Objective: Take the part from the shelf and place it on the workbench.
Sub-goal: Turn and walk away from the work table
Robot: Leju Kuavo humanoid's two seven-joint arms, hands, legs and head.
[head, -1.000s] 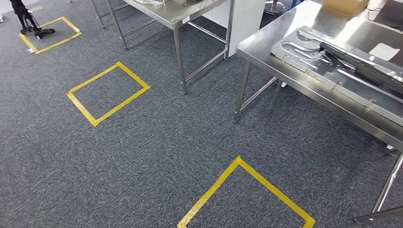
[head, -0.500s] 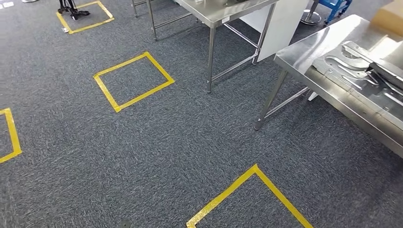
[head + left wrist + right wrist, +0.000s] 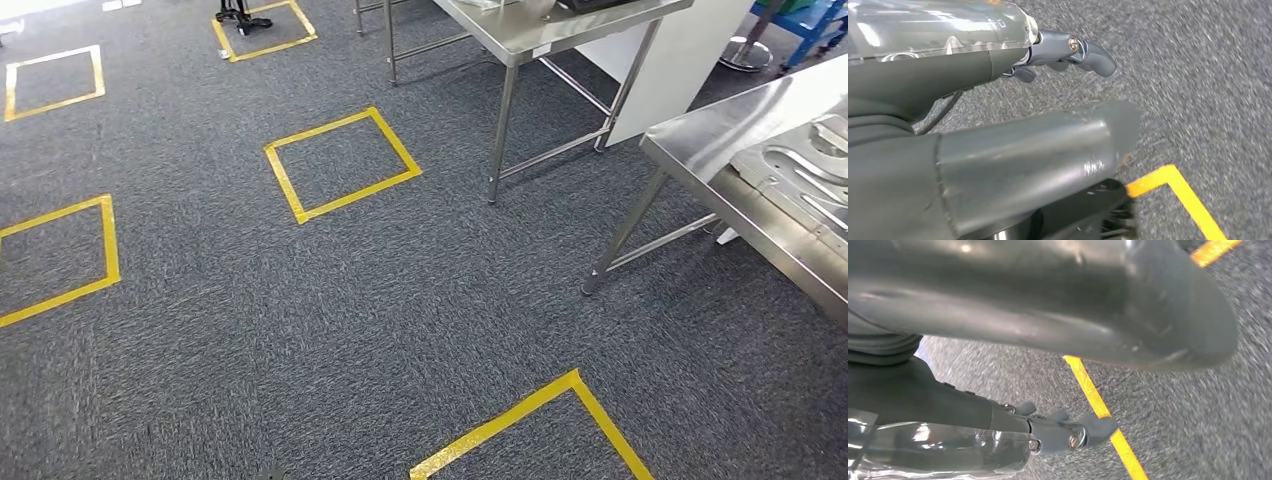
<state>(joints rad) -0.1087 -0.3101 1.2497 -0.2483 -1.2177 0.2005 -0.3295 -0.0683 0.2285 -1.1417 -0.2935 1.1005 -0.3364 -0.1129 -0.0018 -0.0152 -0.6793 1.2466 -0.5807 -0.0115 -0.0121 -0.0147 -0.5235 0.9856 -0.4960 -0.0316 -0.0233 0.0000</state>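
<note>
A steel workbench [image 3: 700, 138] stands at the right edge of the head view. A grey stamped metal panel [image 3: 800, 178] lies flat on it, cut off by the picture's edge. My left hand [image 3: 1013, 105] hangs over the grey carpet, its thick thumb [image 3: 1048, 155] held apart from the darker fingers [image 3: 1090, 54], with nothing between them. My right hand [image 3: 1048, 370] hangs the same way above a yellow tape line [image 3: 1098, 405], thumb [image 3: 1088, 305] and fingers [image 3: 1075, 434] spread and holding nothing.
A second steel table [image 3: 520, 30] stands at the back, with a white panel [image 3: 675, 60] behind it and a blue cart [image 3: 812, 14] at the far right. Yellow tape squares [image 3: 340, 162] mark the carpet, one corner [image 3: 545, 415] close in front. A black stand [image 3: 240, 12] sits far back.
The camera has swung to the left: the whole scene has slid rightward, the workbench now lies at the right edge, and more yellow squares have come in on the left.
</note>
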